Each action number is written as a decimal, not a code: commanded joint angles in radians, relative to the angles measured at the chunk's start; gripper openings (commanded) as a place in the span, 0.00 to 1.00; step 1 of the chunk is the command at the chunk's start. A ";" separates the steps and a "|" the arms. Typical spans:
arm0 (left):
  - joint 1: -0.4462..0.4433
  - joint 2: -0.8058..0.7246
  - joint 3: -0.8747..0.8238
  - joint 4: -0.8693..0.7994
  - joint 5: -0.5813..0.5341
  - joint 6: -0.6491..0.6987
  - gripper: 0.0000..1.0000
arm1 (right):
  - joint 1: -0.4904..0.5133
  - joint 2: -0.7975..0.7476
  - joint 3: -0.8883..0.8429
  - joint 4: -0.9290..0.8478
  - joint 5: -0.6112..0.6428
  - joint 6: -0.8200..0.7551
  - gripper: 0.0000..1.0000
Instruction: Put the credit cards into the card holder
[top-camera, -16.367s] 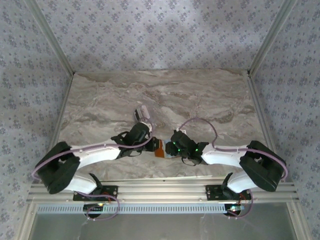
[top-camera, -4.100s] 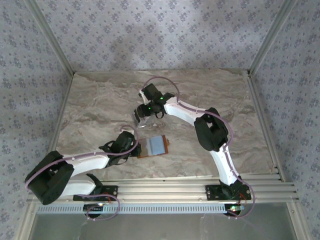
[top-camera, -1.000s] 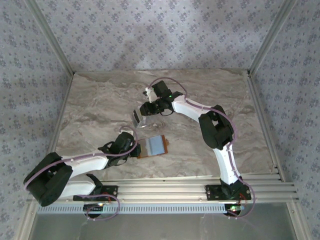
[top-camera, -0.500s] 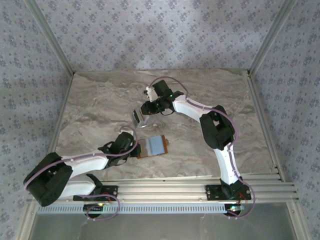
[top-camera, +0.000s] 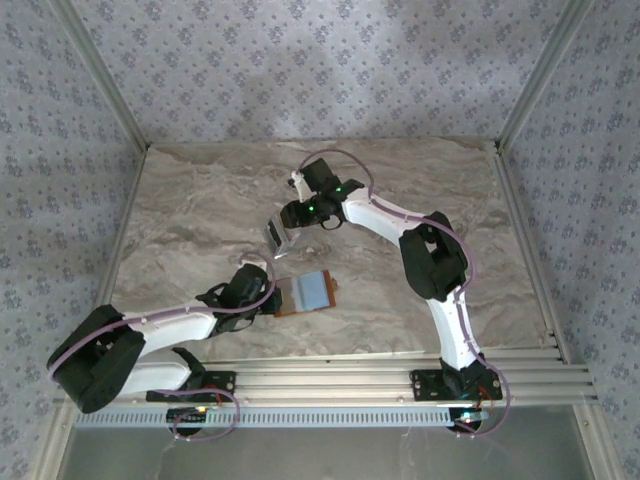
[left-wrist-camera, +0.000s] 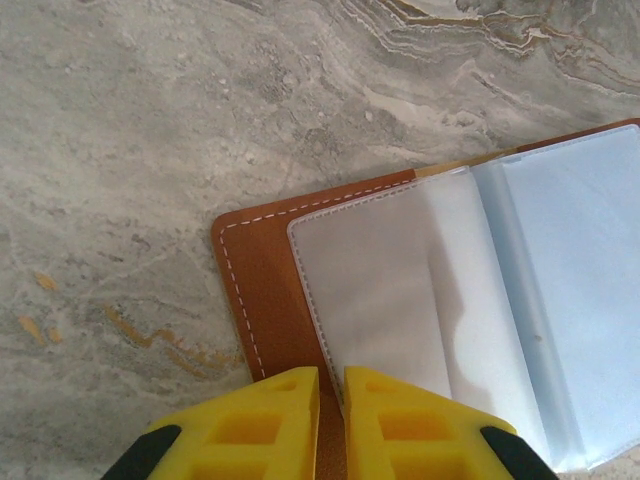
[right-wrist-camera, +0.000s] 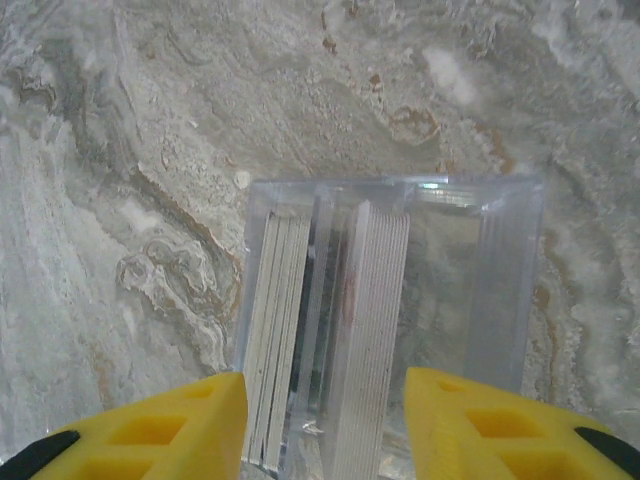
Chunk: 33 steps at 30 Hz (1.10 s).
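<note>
The card holder (top-camera: 308, 292) lies opened flat on the marbled surface (top-camera: 200, 210), left of centre in the lower half of the overhead view. Its blue-grey inside faces up and its long axis runs left to right, with the right end tipped slightly up-frame and the brown leather border at the left end. The left jaws stand nearly together with only a thin slit between them. Their tips sit over that leather border at the bottom of the left wrist view; whether they pinch it I cannot tell.

Just up-frame of the holder, the credit cards (right-wrist-camera: 375, 330) stand on edge in two packs inside a clear box (right-wrist-camera: 505, 300) — long edges running bottom to top of the right wrist frame. The right jaws are spread wide, one on either side of the packs at the box's near end, grasping nothing.
</note>
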 joint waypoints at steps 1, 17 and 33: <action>-0.007 -0.025 -0.014 -0.042 -0.004 0.010 0.15 | 0.013 0.029 0.054 -0.067 0.072 -0.019 0.48; -0.007 -0.040 -0.020 -0.042 -0.005 0.009 0.15 | 0.049 0.074 0.121 -0.132 0.094 -0.042 0.49; -0.010 -0.045 -0.021 -0.042 -0.005 0.010 0.15 | 0.064 0.080 0.137 -0.159 0.161 -0.054 0.48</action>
